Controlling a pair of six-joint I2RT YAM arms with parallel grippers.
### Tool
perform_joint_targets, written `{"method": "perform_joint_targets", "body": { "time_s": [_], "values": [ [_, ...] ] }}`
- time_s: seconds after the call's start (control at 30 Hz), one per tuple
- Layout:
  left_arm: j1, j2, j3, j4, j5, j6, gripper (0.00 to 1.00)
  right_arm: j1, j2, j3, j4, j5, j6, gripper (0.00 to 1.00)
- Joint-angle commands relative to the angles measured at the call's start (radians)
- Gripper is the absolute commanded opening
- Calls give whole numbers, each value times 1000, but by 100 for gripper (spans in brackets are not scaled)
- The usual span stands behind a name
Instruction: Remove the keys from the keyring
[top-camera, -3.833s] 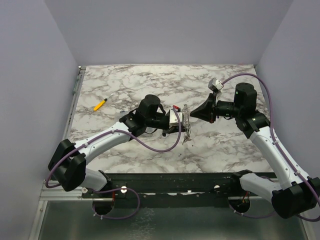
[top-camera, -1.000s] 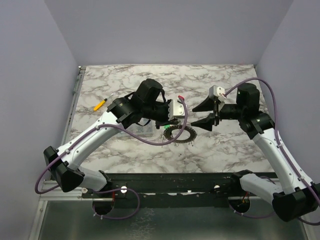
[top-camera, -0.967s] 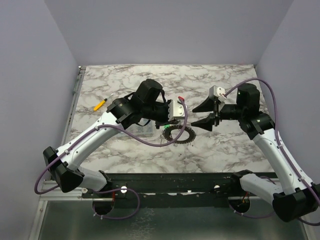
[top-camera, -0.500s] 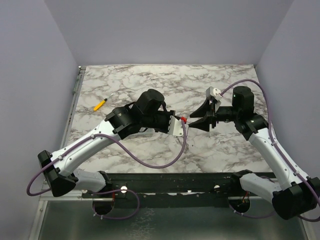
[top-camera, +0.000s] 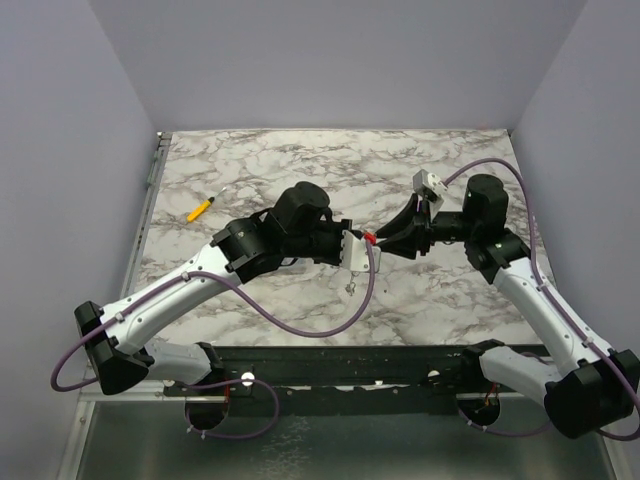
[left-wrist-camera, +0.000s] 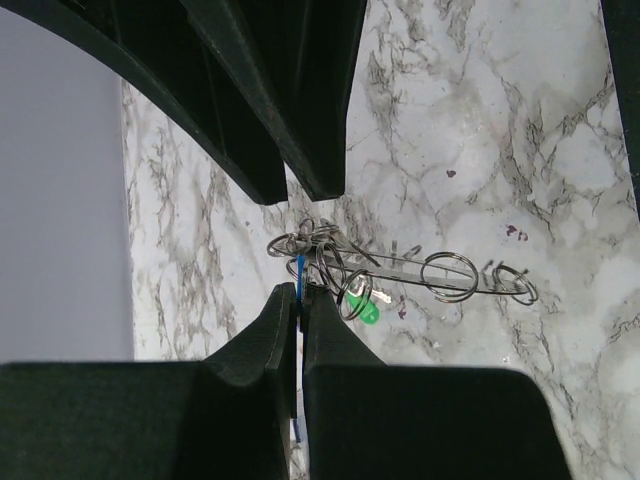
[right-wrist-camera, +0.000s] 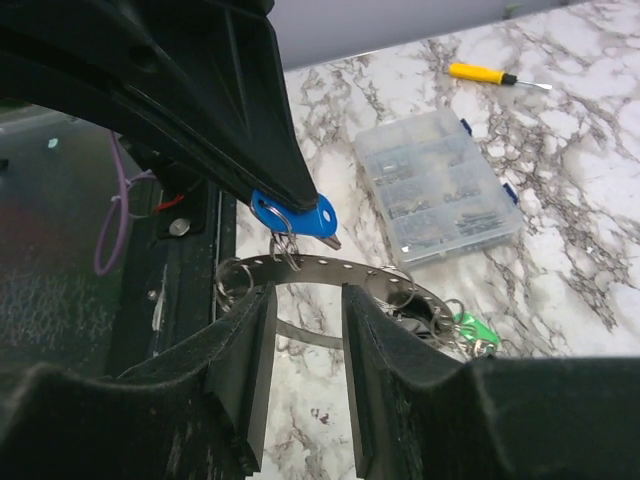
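Left gripper (left-wrist-camera: 298, 300) pinched tight on the blue-headed key (right-wrist-camera: 295, 215), keyring (right-wrist-camera: 330, 267) dangling beneath it over the marble table (top-camera: 250, 170), right gripper (right-wrist-camera: 305, 292) part-open, fingers short of the ring's band, green key (right-wrist-camera: 468, 330) on its far side.

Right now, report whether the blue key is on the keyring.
On. The blue key, pinched in the left gripper, links by a small ring to the keyring.

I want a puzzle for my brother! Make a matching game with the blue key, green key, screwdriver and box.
1 blue key
2 green key
3 screwdriver
4 box

a clear, small parts inside
b pinched in the left gripper
c yellow handle, lying on the table
d dangling from the keyring

Pairs: 1-b, 2-d, 3-c, 4-a.
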Motion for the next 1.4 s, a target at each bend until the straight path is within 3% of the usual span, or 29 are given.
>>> {"method": "perform_joint_targets", "body": {
  "time_s": [0.0,0.37,0.73,0.87,1.07,1.13,1.27,1.37],
  "values": [
    [-3,-38,-12,75,42,-41,0,6,14,-57,177,-89,112,40],
    [-4,-75,-67,173,114,-83,0,7,32,-142,466,-166,301,40],
    [-3,-67,-89,244,98,-131,0,24,37,-150,582,-199,381,38],
    [-3,-61,-87,263,75,-142,0,27,46,-159,618,-200,401,30],
    [-3,-70,-97,288,31,-156,0,28,43,-177,612,-205,396,9],
    [-3,-77,-106,289,20,-143,0,27,39,-158,548,-196,354,1],
    [-3,-88,-138,277,-20,-83,0,30,44,13,33,-126,-3,1],
    [-3,-70,-130,253,-48,-81,0,38,44,122,-179,-63,-178,1]
  ]
}}
